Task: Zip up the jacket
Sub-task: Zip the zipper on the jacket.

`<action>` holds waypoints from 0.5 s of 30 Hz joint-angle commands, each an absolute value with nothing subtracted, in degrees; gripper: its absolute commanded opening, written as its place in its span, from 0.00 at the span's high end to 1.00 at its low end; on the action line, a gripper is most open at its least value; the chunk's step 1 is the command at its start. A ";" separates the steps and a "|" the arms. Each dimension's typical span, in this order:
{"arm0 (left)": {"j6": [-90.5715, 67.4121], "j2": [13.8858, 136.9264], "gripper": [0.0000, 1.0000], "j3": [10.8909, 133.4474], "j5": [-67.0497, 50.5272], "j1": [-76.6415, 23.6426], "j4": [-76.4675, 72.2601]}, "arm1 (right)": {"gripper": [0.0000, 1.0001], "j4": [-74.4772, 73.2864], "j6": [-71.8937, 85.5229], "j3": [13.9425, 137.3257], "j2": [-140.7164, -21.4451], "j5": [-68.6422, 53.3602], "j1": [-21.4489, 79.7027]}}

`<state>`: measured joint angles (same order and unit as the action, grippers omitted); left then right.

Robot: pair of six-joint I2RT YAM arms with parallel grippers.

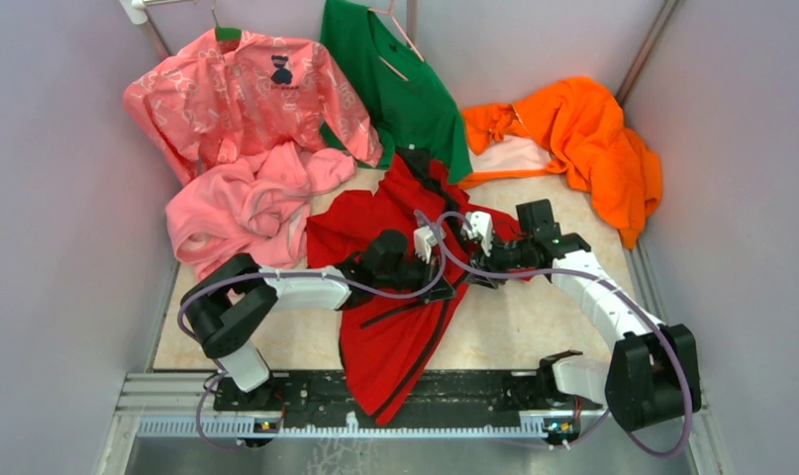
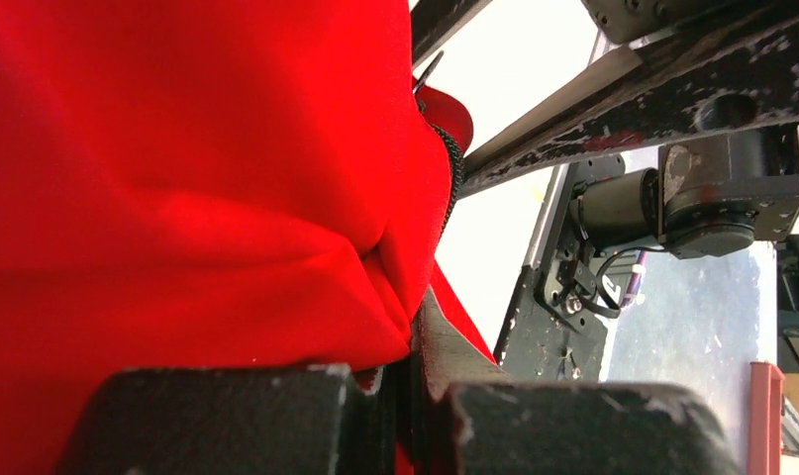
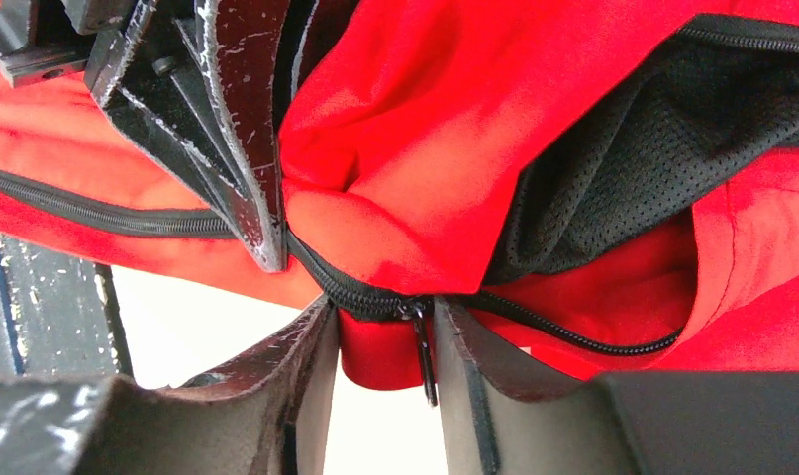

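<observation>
Two robot arms work over a pale, speckled beige table (image 1: 544, 322) closed in by plain lavender-grey walls (image 1: 58, 247) on the left, right and back. A dark metal rail (image 1: 474, 394) runs along the near edge, where both arm bases are bolted.

A bright red jacket (image 1: 395, 332) lies at the middle of the table, its lower part draped over the near rail and its dark front zipper running down the length.

The left gripper (image 2: 407, 381) is pressed together, pinching a fold of red fabric beside the zipper teeth.

The right gripper (image 3: 385, 322) is partly spread. Its fingers sit on either side of the zipper slider (image 3: 415, 309), and the pull tab (image 3: 426, 368) hangs in the gap between them. Black mesh lining (image 3: 623, 168) shows where the jacket gapes open just past the slider.

Other clothes crowd the back of the table. A rumpled pink fleece (image 1: 242, 213) lies at the left, touching the jacket. A pink patterned shirt (image 1: 247, 99) and a green top (image 1: 405, 94) hang on hangers against the back wall. An orange garment (image 1: 598, 139) is heaped in the far right corner.
</observation>
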<state>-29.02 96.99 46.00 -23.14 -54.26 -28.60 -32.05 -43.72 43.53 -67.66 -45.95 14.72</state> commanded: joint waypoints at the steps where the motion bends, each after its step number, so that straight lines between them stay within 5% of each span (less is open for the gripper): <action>1: -25.41 95.95 1.00 48.26 -25.25 -54.14 -24.72 | 0.60 -34.70 -45.84 47.31 -67.11 -49.14 12.81; 6: -24.21 96.07 1.00 48.71 -26.17 -54.14 -22.77 | 0.60 -36.66 -47.19 47.93 -68.22 -50.67 12.32; 15: -22.66 96.51 1.00 49.84 -27.15 -54.14 -19.91 | 0.83 -37.09 -48.10 48.26 -69.32 -48.65 12.27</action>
<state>-24.71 96.99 48.23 -25.06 -54.26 -21.85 -36.36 -46.35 45.21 -69.34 -48.10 12.62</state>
